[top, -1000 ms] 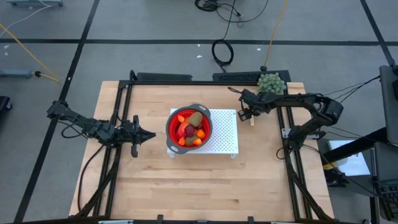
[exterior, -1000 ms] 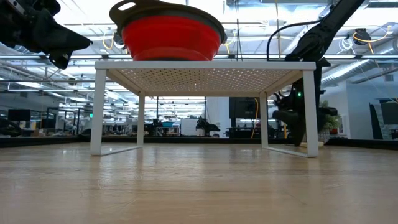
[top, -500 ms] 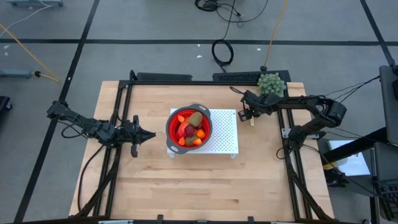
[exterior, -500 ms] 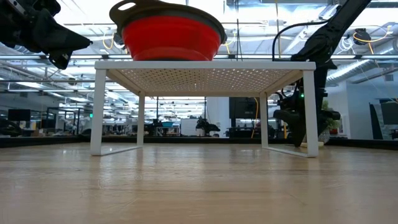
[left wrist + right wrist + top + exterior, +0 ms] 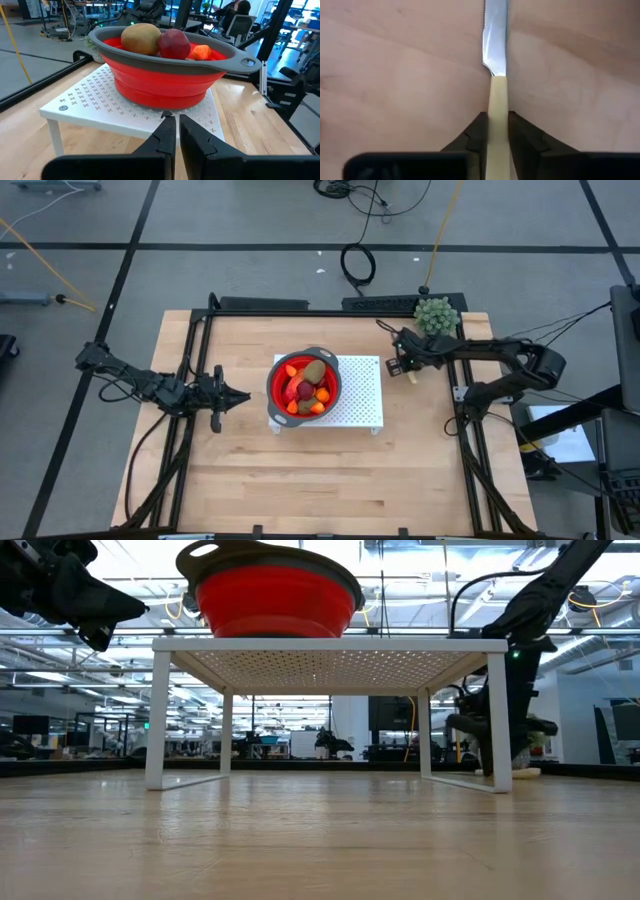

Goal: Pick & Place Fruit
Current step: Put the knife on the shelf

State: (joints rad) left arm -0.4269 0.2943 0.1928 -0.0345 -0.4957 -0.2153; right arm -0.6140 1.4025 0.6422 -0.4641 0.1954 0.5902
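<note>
the fruit [image 5: 305,385] is heaped in a red collapsible bowl [image 5: 275,395] with a grey rim, which is set on a white perforated stand [image 5: 362,405] near the middle of the wooden tabletop [image 5: 320,480]. a brown kiwi-like oval, a dark red ball and orange bits are seen above the rim in the left wrist view [image 5: 150,40].

the left gripper [image 5: 240,396] is held just beside the stand's left edge, level with the bowl and apart from it, its fingers [image 5: 167,132] brought together on nothing; the fruit lies directly ahead of it.

the right gripper [image 5: 397,366] is lowered to the tabletop just beyond the stand's right edge, well apart from the fruit. its fingers [image 5: 479,131] are clamped on the pale wooden handle of a knife [image 5: 496,55], whose serrated steel blade lies flat on the wood, pointing away from the gripper.

a green bushy ball [image 5: 437,314] is placed at the far right edge of the tabletop, near the right arm.

no brand, label or writing can be read anywhere.
</note>
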